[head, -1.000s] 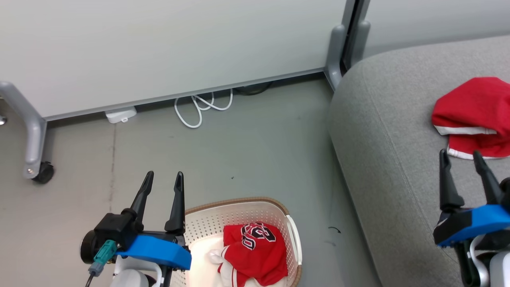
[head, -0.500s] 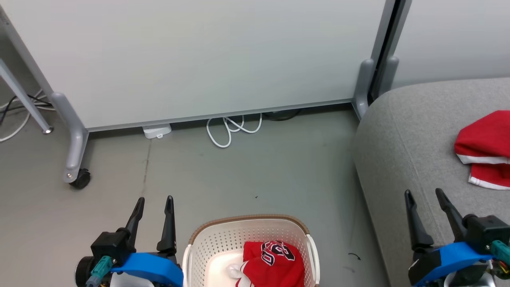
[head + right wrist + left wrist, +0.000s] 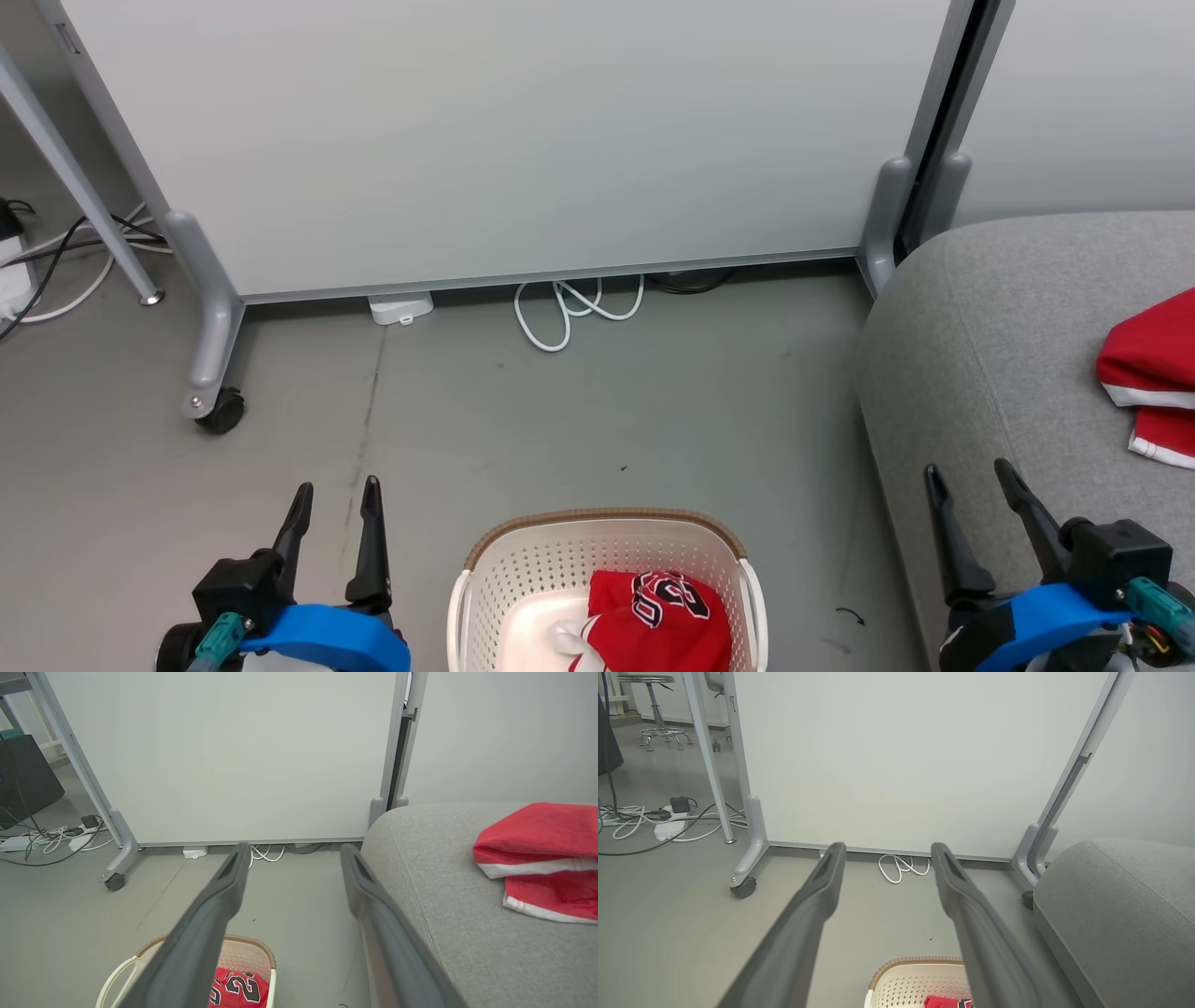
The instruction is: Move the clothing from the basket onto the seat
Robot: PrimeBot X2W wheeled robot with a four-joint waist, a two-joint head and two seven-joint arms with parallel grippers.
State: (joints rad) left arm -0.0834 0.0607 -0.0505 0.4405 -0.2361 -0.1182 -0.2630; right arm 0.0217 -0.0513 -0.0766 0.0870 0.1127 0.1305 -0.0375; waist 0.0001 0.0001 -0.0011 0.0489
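I am judging the job half done; one red white-trimmed garment (image 3: 1153,373) is lying on the grey woven sofa (image 3: 990,355), right of the cream perforated plastic basket (image 3: 607,516); the numbered red jersey (image 3: 658,616) is sitting inside that basket; my left pincer (image 3: 337,485) and right pincer (image 3: 966,467) are hanging apart, empty.

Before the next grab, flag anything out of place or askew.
Nothing looks spilled or damaged. A white cable lies in loose loops on the floor below the partition, and the numbered jersey sits crumpled in the basket.
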